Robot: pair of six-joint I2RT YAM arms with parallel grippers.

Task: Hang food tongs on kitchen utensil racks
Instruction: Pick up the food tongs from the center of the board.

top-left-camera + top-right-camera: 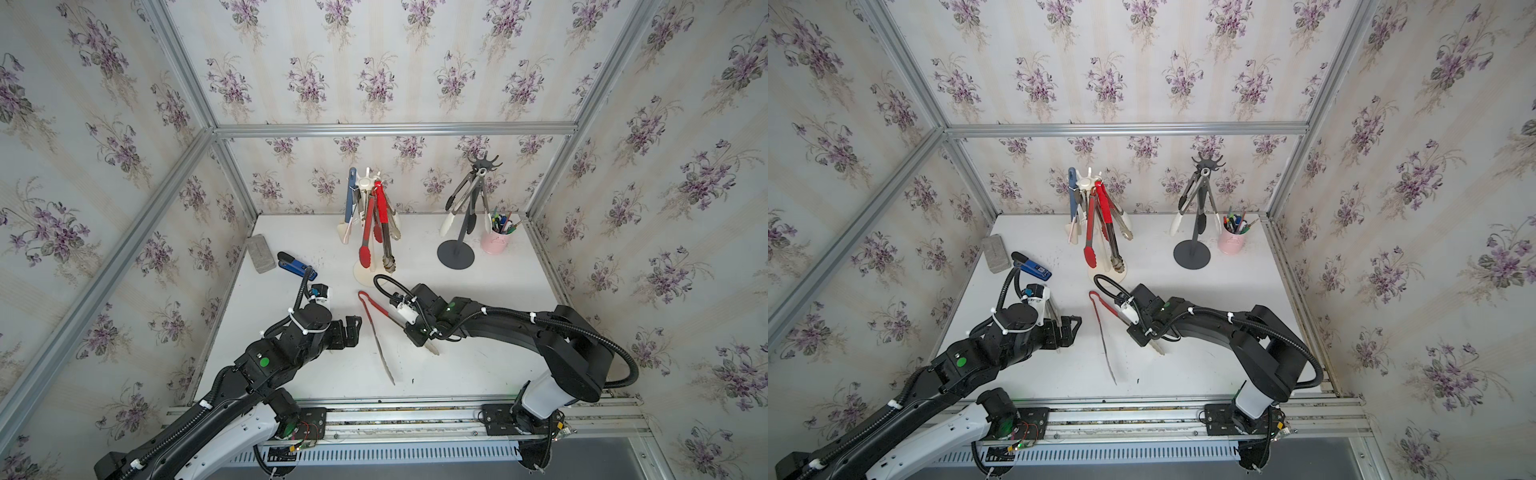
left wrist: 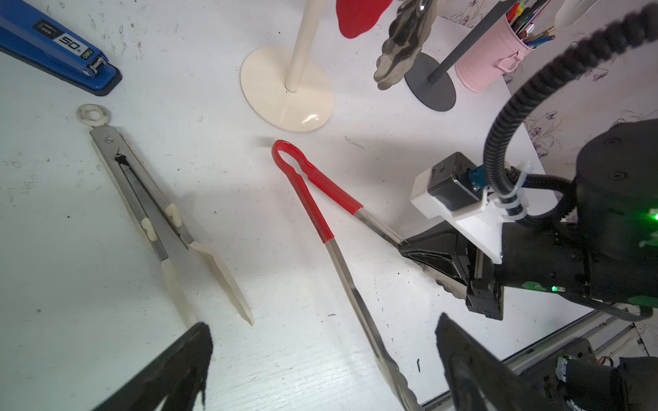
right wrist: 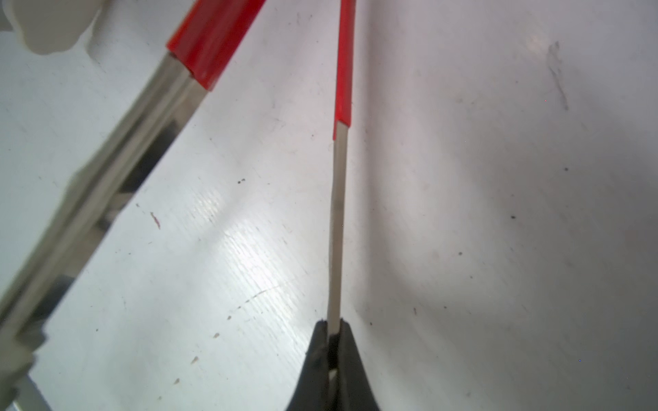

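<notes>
The left wrist view alone shows the white-tipped tongs point(image 2: 160, 220) lying flat on the counter point(image 2: 285, 356) near a blue stapler point(image 2: 57, 46). In both top views the left arm covers them almost wholly.

Right gripper point(image 3: 333, 329): clamped on one steel arm of the red-handled tongs point(image 2: 313, 210), which lie splayed on the counter at mid-frame.

Left gripper point(image 2: 322, 334): spread wide, holding nothing.

Pink cup point(image 1: 495, 243), upper right of the counter: holds pens.

Cream rack point(image 1: 365, 185) and dark rack point(image 1: 456, 254): both carry hanging tongs.

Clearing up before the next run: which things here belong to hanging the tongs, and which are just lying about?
Job: red tongs, white tongs, hung tongs, cream rack, dark rack.
Lying about: stapler, grey block, pen cup.
</notes>
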